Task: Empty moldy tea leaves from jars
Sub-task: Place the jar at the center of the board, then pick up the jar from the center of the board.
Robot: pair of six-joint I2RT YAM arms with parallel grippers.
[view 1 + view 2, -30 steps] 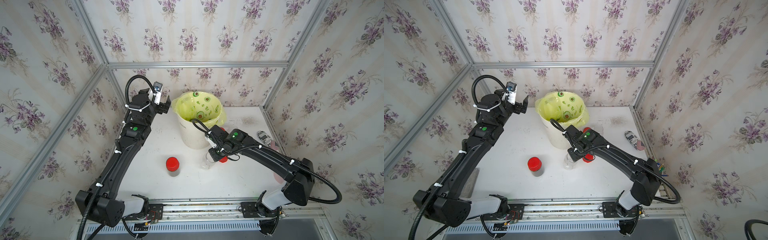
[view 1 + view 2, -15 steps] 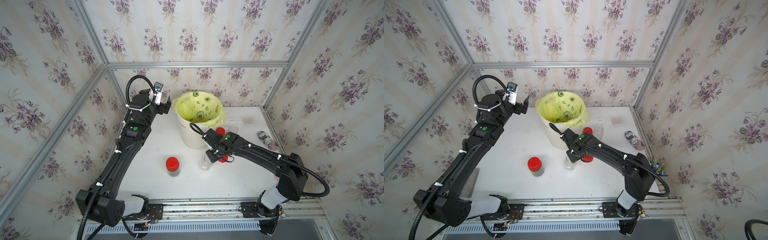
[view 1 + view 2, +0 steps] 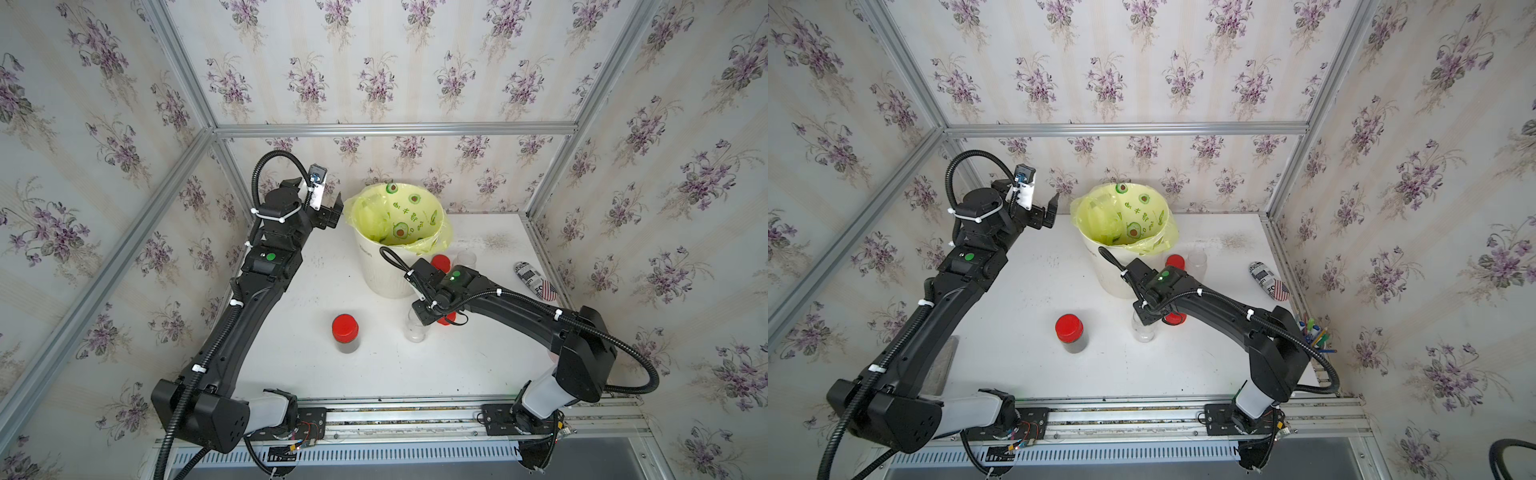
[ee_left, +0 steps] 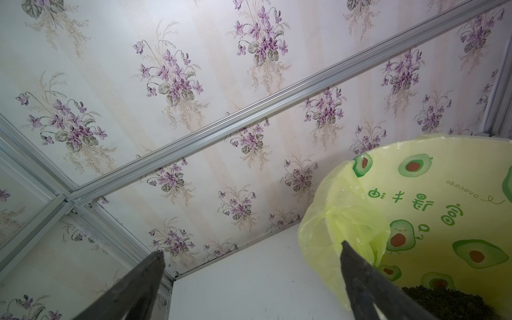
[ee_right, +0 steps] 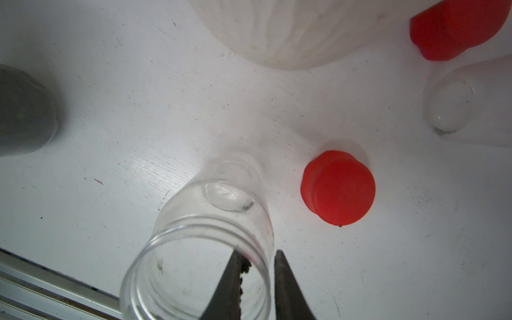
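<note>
Right wrist view: the empty jar [image 5: 199, 243] stands upright and lidless on the counter [image 5: 110, 138]. Its rim wall passes between the fingers of the right gripper [image 5: 256, 252], one inside, one outside. The fingers are narrowly parted. The left gripper [image 4: 252, 247] is spread wide and holds nothing.
</note>
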